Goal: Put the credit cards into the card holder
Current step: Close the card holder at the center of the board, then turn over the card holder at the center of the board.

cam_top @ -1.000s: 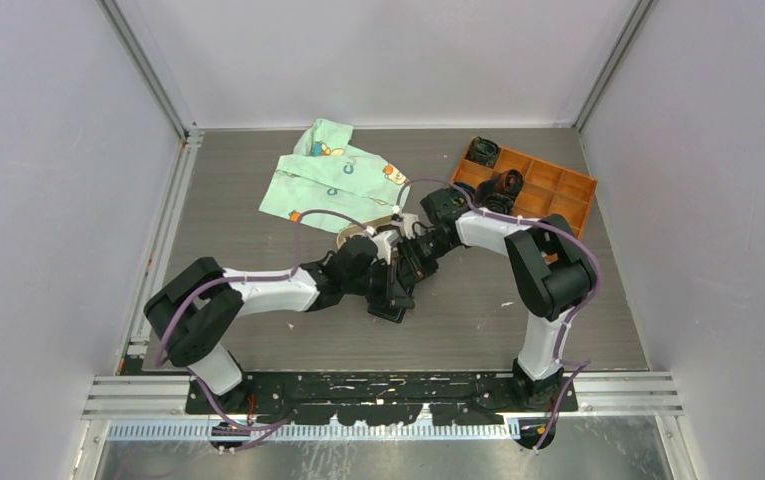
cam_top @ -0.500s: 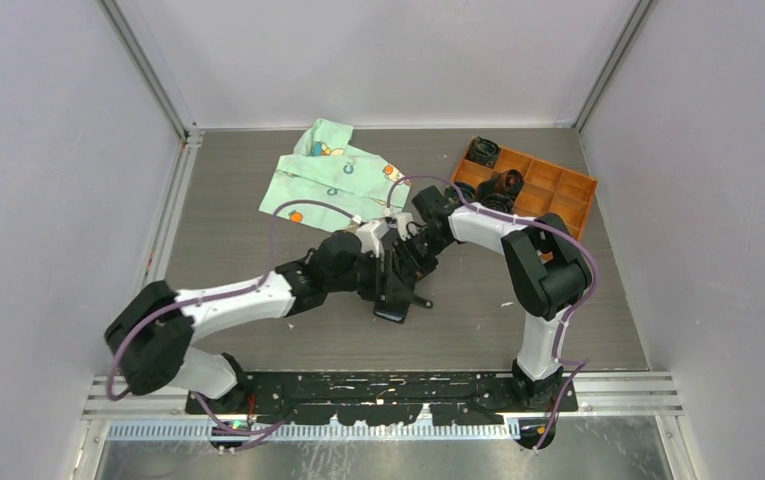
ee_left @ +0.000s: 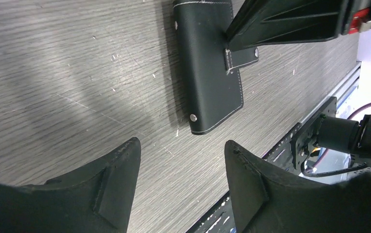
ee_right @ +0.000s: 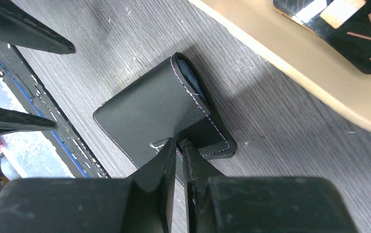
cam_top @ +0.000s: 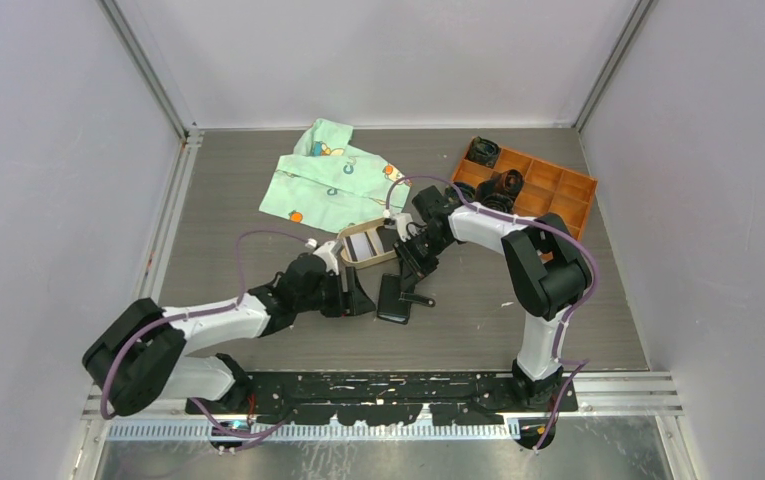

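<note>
The card holder point(ee_right: 154, 111) lies shut on the table point(cam_top: 228, 200), a little in from the near edge and about midway along it. The right gripper point(ee_right: 177, 143) is clenched on its snap tab point(ee_left: 241, 56) — a sensible hold, I judge, since pulling that strap is the way to swing the cover open. The left gripper point(ee_left: 181, 158) hangs low just to the left of the holder, jaws released and nothing between them; it looks placed to pin the body while the other arm lifts the flap. A bluish edge shows inside the fold; whether that is a card or lining I cannot tell.

The credit cards point(cam_top: 363, 243) wait in the tan oval tray point(ee_right: 295, 48) just behind the holder, toward the table's middle — near at hand for a loading not yet begun. One black card point(ee_right: 358, 34) there bears a gold chip point(ee_right: 337, 10) and copper lettering; only "NO" and a large "V" can be read, the rest being cut off. The green printed cloth point(cam_top: 330, 178) lies toward the far edge; the orange compartment box point(cam_top: 543, 190) sits in the far right corner.
</note>
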{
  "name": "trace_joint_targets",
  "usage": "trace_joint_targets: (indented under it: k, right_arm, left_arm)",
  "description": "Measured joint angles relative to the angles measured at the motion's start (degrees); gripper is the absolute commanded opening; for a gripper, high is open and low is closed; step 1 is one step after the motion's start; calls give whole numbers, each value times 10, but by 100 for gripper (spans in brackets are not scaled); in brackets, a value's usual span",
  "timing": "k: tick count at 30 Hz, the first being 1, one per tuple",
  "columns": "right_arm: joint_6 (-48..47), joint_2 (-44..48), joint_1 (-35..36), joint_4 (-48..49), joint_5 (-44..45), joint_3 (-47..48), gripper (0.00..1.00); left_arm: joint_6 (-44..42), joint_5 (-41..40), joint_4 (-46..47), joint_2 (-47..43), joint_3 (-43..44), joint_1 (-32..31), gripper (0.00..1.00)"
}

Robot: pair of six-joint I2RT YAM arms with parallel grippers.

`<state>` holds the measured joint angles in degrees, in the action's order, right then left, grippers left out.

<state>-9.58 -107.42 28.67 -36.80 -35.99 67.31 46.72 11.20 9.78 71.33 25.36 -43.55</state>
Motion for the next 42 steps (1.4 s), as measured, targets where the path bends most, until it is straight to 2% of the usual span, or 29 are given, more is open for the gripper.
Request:
trace_joint_targets:
  k: [10,19,29,33,40,42]
  right_arm:
    - [-12,-3,0,-10,0,5,17]
    - [-26,-6,1,-17,0,10,17]
    - [-34,-10,1,-25,-2,14,17]
    - [-37,-10,1,-29,-2,14,17]
    - [-42,-10,1,-35,-10,14,18]
    - [-50,-10,0,-41,-15,16,19]
  left_arm:
    - [78,20,107,103,-2,0,62]
    - [145,45,252,195,-2,0,59]
    - [176,65,330,252,5,-1,52]
    - [186,71,354,275,11,-4,42]
    - [187,76,365,301,18,-7,2]
    - [180,79,367,296,18,-7,0]
